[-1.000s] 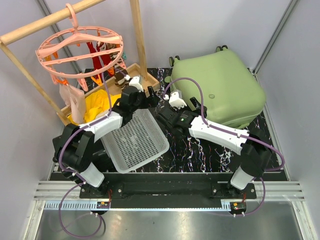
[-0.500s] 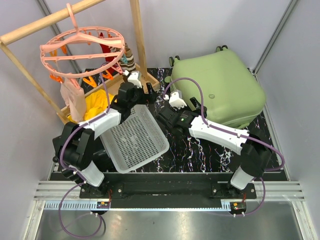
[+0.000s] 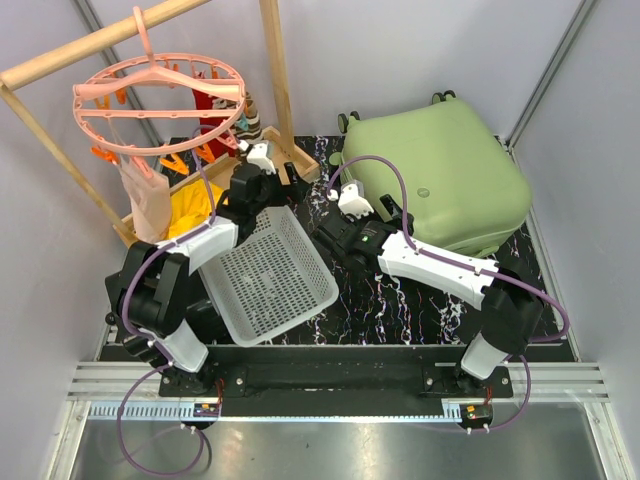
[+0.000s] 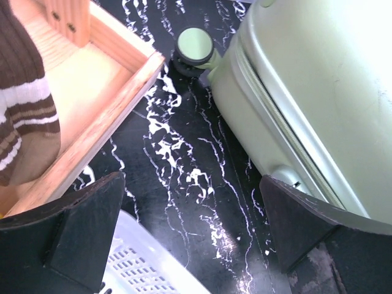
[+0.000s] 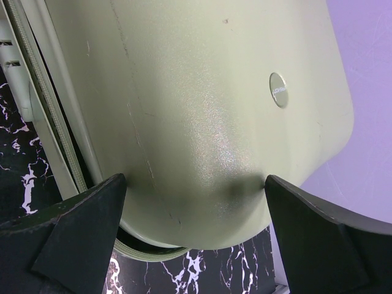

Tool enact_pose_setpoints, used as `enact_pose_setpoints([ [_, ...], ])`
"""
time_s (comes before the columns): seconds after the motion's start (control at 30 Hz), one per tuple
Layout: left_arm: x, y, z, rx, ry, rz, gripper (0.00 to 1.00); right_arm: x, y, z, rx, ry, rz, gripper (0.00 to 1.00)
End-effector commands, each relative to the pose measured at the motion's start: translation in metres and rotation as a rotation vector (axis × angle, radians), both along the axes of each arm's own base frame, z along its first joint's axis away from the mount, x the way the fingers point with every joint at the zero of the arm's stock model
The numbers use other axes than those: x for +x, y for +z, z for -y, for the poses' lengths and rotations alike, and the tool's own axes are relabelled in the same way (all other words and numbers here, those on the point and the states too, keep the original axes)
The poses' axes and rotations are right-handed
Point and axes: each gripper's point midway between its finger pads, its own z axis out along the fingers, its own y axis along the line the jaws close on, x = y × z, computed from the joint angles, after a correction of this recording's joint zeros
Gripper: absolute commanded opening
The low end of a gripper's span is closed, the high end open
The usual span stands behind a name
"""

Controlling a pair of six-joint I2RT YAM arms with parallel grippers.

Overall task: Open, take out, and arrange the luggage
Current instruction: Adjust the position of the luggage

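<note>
Top view. The large light-green hard-shell luggage (image 3: pixel 440 170) lies closed and flat at the 2 o'clock corner of the black white-veined marble surface (image 3: pixel 400 300), with its small dark wheels toward 12. My left claw (image 3: pixel 262 153) is up at 11 o'clock over the wooden tray (image 3: pixel 300 165), beside the pink round plastic peg hanger (image 3: pixel 160 100). A white perforated plastic basket (image 3: pixel 270 275) sits under that arm. My right claw (image 3: pixel 342 190) hangs near the luggage's 9 o'clock edge.

Left wrist. Left claw (image 4: pixel 190 184): jaws spread wide, nothing between them but the surface (image 4: pixel 177 153). The luggage (image 4: pixel 318 79) fills 1 to 4 o'clock, with one wheel (image 4: pixel 196 46) at 12. The wooden tray (image 4: pixel 116 92) is at 10, a brown-and-white striped knit (image 4: pixel 24 122) at 9, and the basket (image 4: pixel 153 269) at 7.

Right wrist. Right claw (image 5: pixel 195 180): jaws wide apart, gripping nothing. A rounded corner of the luggage (image 5: pixel 202 92) sits between the fingers; whether they touch it I cannot tell. Its round badge (image 5: pixel 278 90) is at 2 and its zipper seam (image 5: pixel 55 135) at 9.
</note>
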Motion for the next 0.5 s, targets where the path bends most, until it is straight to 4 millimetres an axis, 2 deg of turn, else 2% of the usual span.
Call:
enact_pose_setpoints([
  [0.0,0.004,0.037,-0.01,-0.065,0.001,0.097,0.97,-0.001,0.008,0.011,0.006,-0.026,0.015,1.0],
  [0.17,0.001,0.036,-0.024,-0.08,0.028,0.096,0.97,-0.002,0.008,0.011,0.007,-0.026,0.017,1.0],
  [0.23,0.0,0.041,-0.025,-0.101,0.018,0.113,0.97,-0.001,0.007,0.011,0.003,-0.026,0.011,1.0],
  [0.33,-0.001,0.037,-0.029,-0.101,0.023,0.099,0.97,-0.001,0.007,0.01,0.005,-0.024,0.012,1.0],
  [0.47,-0.012,0.009,-0.02,-0.136,-0.001,0.024,0.96,-0.001,0.008,0.011,0.007,-0.026,0.014,1.0],
])
